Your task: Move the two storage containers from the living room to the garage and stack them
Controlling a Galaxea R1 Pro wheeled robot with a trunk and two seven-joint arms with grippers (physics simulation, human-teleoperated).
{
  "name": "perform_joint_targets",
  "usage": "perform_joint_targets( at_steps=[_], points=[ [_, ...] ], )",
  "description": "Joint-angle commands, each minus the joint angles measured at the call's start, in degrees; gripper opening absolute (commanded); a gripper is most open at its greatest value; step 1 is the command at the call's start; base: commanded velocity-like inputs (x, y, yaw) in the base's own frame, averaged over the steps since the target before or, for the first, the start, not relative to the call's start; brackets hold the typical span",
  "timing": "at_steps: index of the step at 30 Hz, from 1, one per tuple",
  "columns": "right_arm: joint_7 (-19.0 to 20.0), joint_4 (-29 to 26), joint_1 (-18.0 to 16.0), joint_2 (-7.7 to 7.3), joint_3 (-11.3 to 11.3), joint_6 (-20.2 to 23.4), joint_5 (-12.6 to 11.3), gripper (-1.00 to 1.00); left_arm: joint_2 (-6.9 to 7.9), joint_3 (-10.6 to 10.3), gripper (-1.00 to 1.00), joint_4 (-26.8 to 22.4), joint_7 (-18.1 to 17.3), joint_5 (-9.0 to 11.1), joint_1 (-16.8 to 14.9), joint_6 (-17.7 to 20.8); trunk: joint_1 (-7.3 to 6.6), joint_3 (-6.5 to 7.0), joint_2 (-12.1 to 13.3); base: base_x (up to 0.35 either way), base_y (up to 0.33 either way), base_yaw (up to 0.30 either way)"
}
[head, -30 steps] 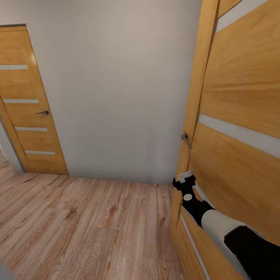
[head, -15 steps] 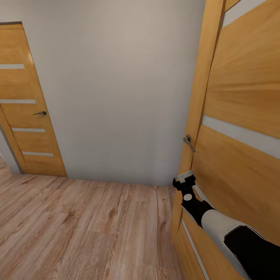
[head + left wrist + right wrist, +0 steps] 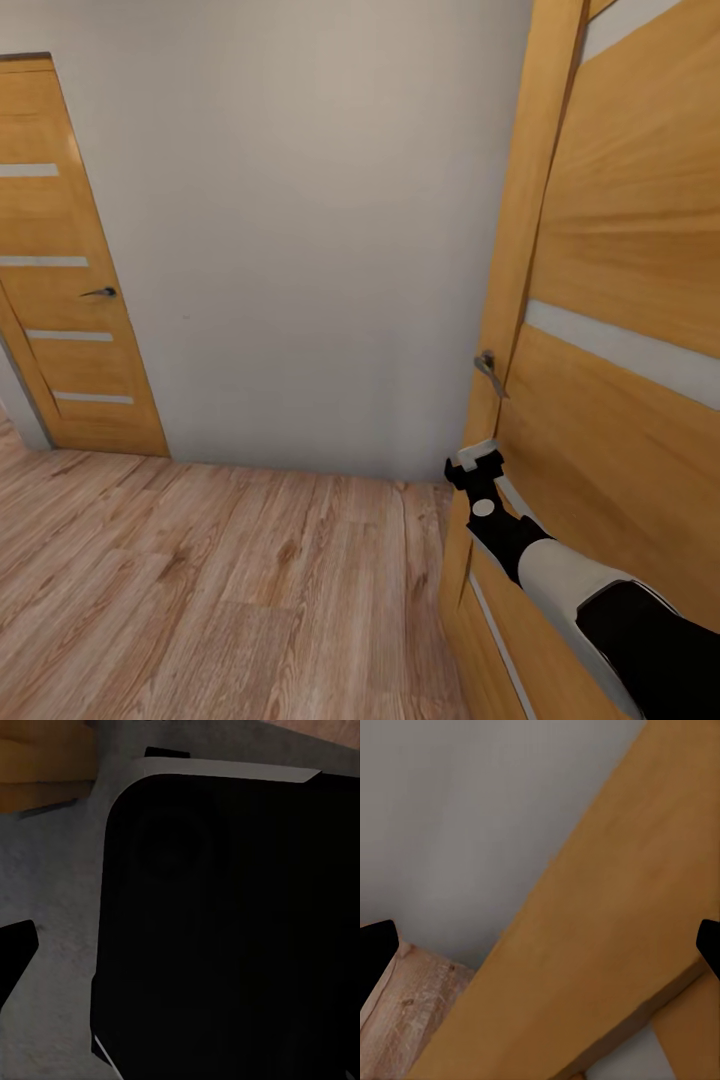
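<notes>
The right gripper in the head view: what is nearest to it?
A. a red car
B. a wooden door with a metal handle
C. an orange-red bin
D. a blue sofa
B: the right gripper sits against the wooden door, just below its metal handle.

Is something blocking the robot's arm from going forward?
Yes. A wooden door stands right beside the right gripper, with its handle just above, and a grey wall lies ahead. The pictures don't tell whether the garage lies behind this door.
</notes>
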Motion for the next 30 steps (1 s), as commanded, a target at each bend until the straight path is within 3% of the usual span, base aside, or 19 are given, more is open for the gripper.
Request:
perform_joint_targets(
  at_steps=[1,5,13,26,30],
  points=[
    [-0.23,0.05,-0.03,-0.11,0.06,-0.03,0.27,1.0,-0.02,0.27,1.0,-0.01,0.02,0.43,0.0,-0.03,0.0,-0.06,-0.03,0.013,0.0,0.0],
    [-0.29,0.11,-0.03,-0.91,0.0,0.04,0.22,1.0,-0.02,0.27,1.0,-0.01,0.05,0.43,-0.01,-0.03,0.0,-0.06,-0.03,0.005,0.0,0.0],
    [-0.3,0.19,-0.03,-4.03,-0.06,0.06,-0.05,1.0,-0.02,0.27,1.0,-0.01,0.04,0.43,-0.01,-0.03,0.0,-0.06,-0.03,0.0,0.0,0.0],
    [-0.31,0.22,-0.03,-4.65,-0.14,0.17,-0.17,1.0,-0.02,0.27,1.0,-0.01,0.07,0.43,-0.01,-0.03,0.0,-0.06,-0.03,0.0,0.0,0.0],
    [-0.25,0.22,-0.03,-6.34,-0.16,0.04,-0.21,1.0,-0.02,0.27,1.0,-0.01,0.07,0.43,-0.02,-0.03,0.0,-0.06,-0.03,0.0,0.0,0.0]
  ],
)
